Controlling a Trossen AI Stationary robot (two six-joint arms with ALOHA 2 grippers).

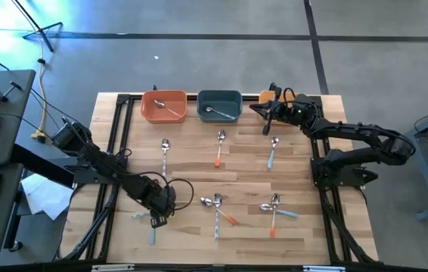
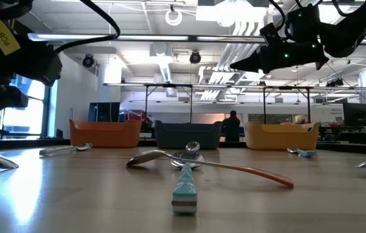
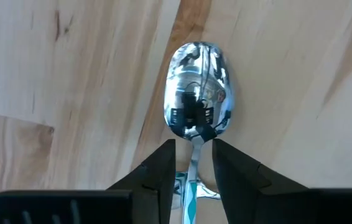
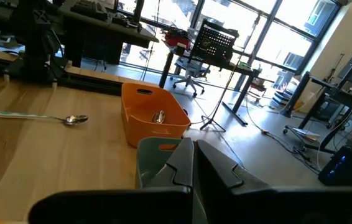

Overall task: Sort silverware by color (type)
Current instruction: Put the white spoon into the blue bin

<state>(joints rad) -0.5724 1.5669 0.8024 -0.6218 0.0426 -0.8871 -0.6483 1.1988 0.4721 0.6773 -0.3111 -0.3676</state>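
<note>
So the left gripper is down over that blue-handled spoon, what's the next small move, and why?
Probably finish closing the left gripper on the spoon, then lift. In the left wrist view its fingers straddle the spoon's neck just below the bowl, with slight gaps on both sides, and the spoon lies across another piece of silverware. The right gripper waits shut near the yellow bowl.

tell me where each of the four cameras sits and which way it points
High: above the table, straight down; both arms, three bowls, scattered silverware.
Low: table height, level toward the room; an orange-handled spoon nearby, arms overhead.
Left wrist: down past the left gripper, fingers straddling a blue-handled spoon.
Right wrist: across the table's end; the right gripper shut.
Shared: right wrist and high both show the orange bowl.
</note>
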